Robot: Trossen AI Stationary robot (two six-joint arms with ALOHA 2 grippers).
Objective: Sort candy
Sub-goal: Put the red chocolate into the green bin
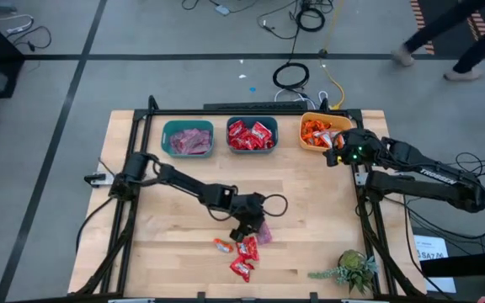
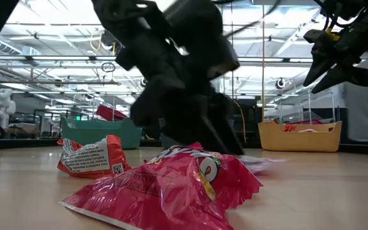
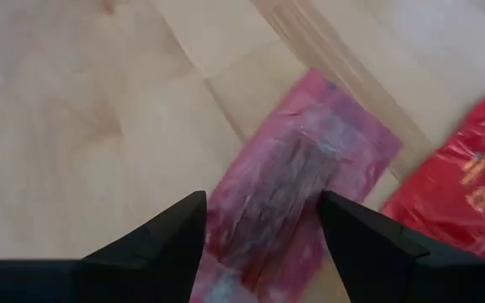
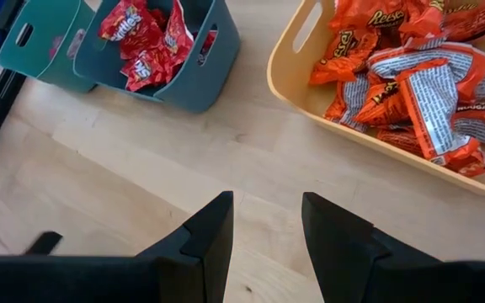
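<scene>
Pinkish-mauve candy flat on the wood at six o'clock, straddled by the left gripper, spread wide, ungripped, for pickup; right gripper parted, empty, near the yellow bin.

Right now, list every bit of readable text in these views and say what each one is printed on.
"REESE'S": on an orange wrapper in the yellow bin.
"TROSSEN": on the right arm, barely readable.
Print and a square code on the orange wrapper on the table: too small to read.
Print on the red wrappers in the dark blue bin: blurred.
</scene>
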